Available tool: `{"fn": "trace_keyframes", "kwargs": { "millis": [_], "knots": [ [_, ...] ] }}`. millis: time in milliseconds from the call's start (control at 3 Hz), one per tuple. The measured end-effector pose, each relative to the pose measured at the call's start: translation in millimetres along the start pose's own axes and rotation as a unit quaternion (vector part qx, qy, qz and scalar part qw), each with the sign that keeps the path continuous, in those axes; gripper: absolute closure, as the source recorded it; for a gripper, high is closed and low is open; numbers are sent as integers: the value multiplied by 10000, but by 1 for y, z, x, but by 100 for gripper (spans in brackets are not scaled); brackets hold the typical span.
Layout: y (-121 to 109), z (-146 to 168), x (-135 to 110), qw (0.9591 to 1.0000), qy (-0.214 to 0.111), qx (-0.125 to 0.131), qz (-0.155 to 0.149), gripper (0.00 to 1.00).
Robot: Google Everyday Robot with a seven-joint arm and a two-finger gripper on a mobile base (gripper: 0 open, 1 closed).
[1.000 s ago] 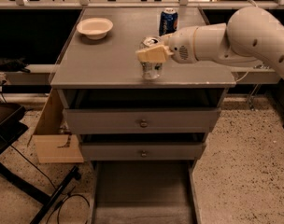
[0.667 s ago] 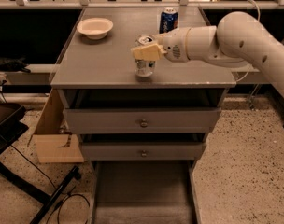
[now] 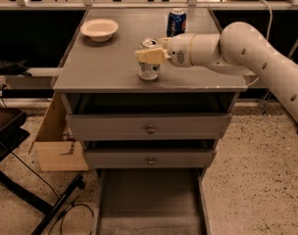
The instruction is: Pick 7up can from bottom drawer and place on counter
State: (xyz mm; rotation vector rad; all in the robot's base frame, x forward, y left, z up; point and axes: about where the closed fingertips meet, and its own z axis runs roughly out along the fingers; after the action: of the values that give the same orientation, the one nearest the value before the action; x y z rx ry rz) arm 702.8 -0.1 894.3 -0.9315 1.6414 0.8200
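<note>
The can (image 3: 149,71) stands upright on the counter (image 3: 110,67), close to the front edge and about midway between the left and right edges. The gripper (image 3: 150,56) reaches in from the right edge on a long white arm (image 3: 247,48), and its tan fingers are opening around the upper half of the can. The base of the can looks to be resting on the counter top, though I cannot tell for sure that no gap is left under it. The bottom drawer (image 3: 149,204) hangs open below, with nothing visible in it.

The step in hand is the release, so the task looks almost complete. To do it well, make sure the can's weight sits fully on the surface before the fingers part further. Open them evenly, so neither pad drags the can sideways. Then draw back along the line of the arm, toward the right edge, staying level until the fingers are free of the can's sides.

The front edge is near, so any nudge forward could tip the can off. The blue can (image 3: 176,22) by the back edge and the bowl (image 3: 99,29) near the back left corner are well apart from the retreat path.
</note>
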Motion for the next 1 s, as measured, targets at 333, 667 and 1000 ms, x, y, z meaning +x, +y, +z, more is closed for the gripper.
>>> {"fn": "trace_keyframes", "kwargs": {
  "millis": [333, 667, 1000],
  "knots": [
    [0, 0, 0, 10000, 0, 0, 0, 60],
    [0, 0, 0, 10000, 0, 0, 0, 37],
    [0, 0, 0, 10000, -3, -3, 1, 14]
  ]
}}
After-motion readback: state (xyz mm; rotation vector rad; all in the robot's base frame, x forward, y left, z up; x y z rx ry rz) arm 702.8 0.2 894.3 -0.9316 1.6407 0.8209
